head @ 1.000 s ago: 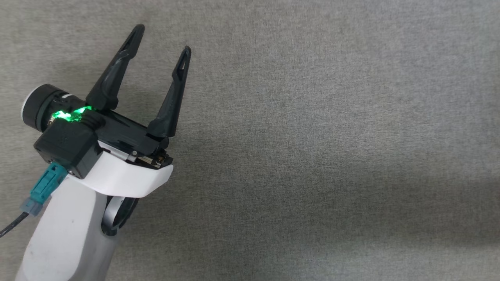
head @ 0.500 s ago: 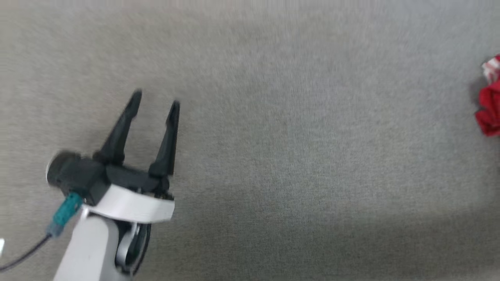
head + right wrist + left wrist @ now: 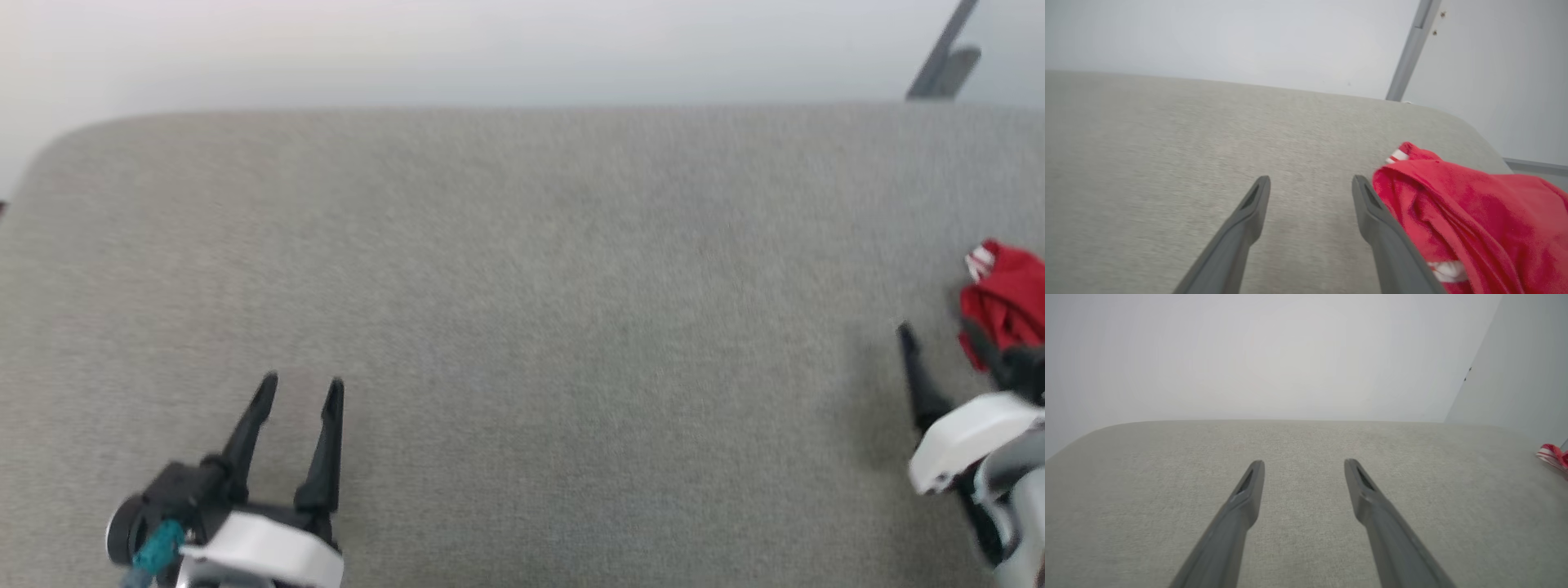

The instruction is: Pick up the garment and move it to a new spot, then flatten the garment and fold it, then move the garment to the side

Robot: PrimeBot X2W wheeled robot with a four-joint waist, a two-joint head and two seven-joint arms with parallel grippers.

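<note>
**Ana:** Starting at the left, what was there?

**Ben:** The left tool (image 3: 303, 382), two long dark fingers on a white wrist, hovered low over the grey fabric-covered tabletop (image 3: 531, 286). Its fingers were spread, with nothing between them.

**Ana:** And further across?

**Ben:** The right tool (image 3: 939, 331) stood at the far right, also spread and gripping nothing. Just beyond it lay the garment (image 3: 1008, 298), a red jersey T-shirt with red-and-white striped trim. It was bunched in a heap near the tabletop's right end. In the right wrist view it lay against the far side of one finger, and I couldn't tell whether cloth and finger touched.

**Ana:** Which step was that?

**Ben:** The heap was neither flat nor folded, so folding was still to come, by my reading. Beyond that it fitted two stages. The shirt could have been waiting to be lifted, or it could have been set at its new spot, waiting to be spread.

**Ana:** What did the next move call for?

**Ben:** Either way, I'd judge, a pinch on a free edge of soft, slumping cloth. The right tool was the nearer one.

**Ana:** Any writing?

**Ben:** None was readable. Folds hid any print, and only the stripes showed.
</note>
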